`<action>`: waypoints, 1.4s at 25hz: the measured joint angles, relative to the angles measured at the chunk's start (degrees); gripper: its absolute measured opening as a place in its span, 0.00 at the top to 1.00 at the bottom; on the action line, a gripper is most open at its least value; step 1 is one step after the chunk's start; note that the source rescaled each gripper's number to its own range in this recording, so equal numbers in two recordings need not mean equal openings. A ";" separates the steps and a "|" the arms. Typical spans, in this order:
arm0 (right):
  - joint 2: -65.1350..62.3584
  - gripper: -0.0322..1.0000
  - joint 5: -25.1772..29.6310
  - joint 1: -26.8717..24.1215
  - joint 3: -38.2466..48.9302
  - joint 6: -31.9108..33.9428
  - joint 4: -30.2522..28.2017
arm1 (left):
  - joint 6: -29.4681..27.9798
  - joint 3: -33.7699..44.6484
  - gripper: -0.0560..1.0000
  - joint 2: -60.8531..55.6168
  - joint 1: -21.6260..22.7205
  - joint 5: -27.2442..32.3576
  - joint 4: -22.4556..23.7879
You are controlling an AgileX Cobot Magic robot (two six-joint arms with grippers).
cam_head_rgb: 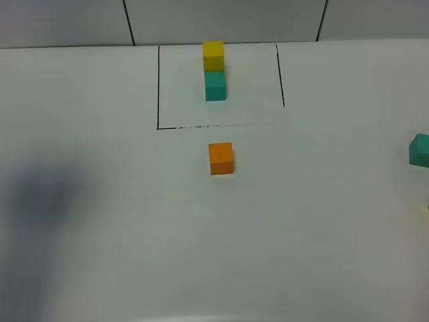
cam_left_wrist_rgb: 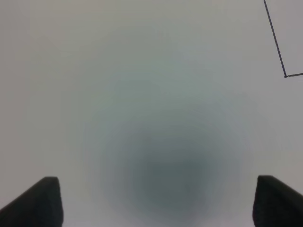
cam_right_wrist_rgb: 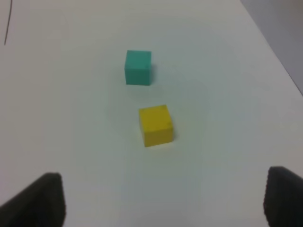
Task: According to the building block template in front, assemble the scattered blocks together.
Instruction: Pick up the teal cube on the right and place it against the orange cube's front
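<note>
Between the fingers [cam_left_wrist_rgb: 45, 201] of the left gripper [cam_left_wrist_rgb: 158, 203], which are spread wide and grip nothing, only bare white table [cam_left_wrist_rgb: 118, 56] and a soft grey shadow [cam_left_wrist_rgb: 170, 156] are seen. The arm is judged to be hanging low over the surface and pointed downward, with a corner of the black outline [cam_left_wrist_rgb: 285, 75] far ahead of the fingertips and off to one side. No block is shown in its wrist view, so it appears to be held in waiting.

At the top centre of the overhead view, the template pair [cam_head_rgb: 214, 70] is stood inside the outline, yellow butted against teal, set apart there as the model to be copied. The orange cube [cam_head_rgb: 221, 158] is left alone just outside the outline's near edge. Judged by colour, it has no place in the model.

At the far right edge, the teal cube [cam_head_rgb: 420, 149] is cut off by the frame. Ahead of the right gripper [cam_right_wrist_rgb: 161, 201], whose fingers [cam_right_wrist_rgb: 40, 201] are likewise spread and empty, the yellow cube [cam_right_wrist_rgb: 155, 125] lies nearer, roughly centred between the fingertips. The teal cube is seen beyond it, the two near but not touching. The right arm is tilted forward and down over them, a pose judged suited to a descent on the yellow cube. Neither cube has yet been joined to the other.
</note>
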 joint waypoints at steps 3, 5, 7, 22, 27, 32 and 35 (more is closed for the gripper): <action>0.00 0.22 0.00 0.00 0.00 0.00 0.00 | -0.49 4.70 0.20 -7.08 0.00 0.06 -0.06; 0.00 0.22 0.00 0.00 0.00 0.00 0.00 | -0.77 7.55 0.20 -11.57 0.00 0.06 -0.12; 0.00 0.22 0.00 0.00 0.00 0.00 0.00 | -1.70 9.60 0.20 -16.09 0.00 0.27 -0.24; 0.00 0.22 0.00 0.00 0.00 0.00 0.06 | -3.30 20.70 0.20 -34.50 0.00 3.58 -4.06; 0.00 0.22 0.00 0.00 0.00 0.00 0.11 | -3.30 21.08 0.20 -38.20 0.00 8.07 -6.42; 0.00 0.22 0.00 0.00 0.00 0.00 0.18 | -3.30 24.58 0.20 -42.56 0.00 11.34 -7.98; 0.00 0.22 0.00 0.00 0.00 0.00 0.18 | -3.30 27.47 0.20 -46.30 0.00 11.41 -8.93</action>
